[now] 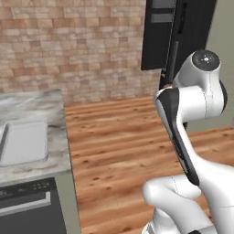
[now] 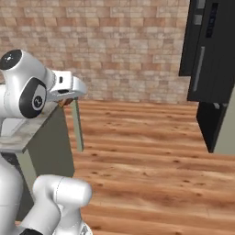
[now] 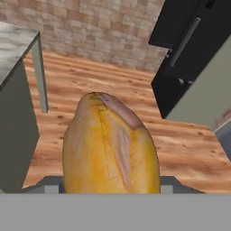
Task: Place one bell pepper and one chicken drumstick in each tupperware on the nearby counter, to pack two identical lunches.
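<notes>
in the left base view the counter (image 1: 34, 107) stands at the left with a grey tupperware (image 1: 23, 142) on it, above a dark cabinet front (image 1: 29, 210). in the right base view the gripper (image 2: 63, 102) hangs above the wooden floor (image 2: 147, 156), just beside the counter's corner. in the hand view the gripper is clamped on the golden chicken drumstick (image 3: 110, 146), in the air over the floor.

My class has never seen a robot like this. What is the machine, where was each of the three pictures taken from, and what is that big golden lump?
It is a white robot arm on a driving base in a rendered kitchen. Two cameras ride behind it, left and right; the third sits on its hand. The golden lump is a chicken drumstick, gripped by the gripper and seen very close. On the marbled counter lies a grey tupperware. Beyond are a wood floor and a brick wall.
</notes>
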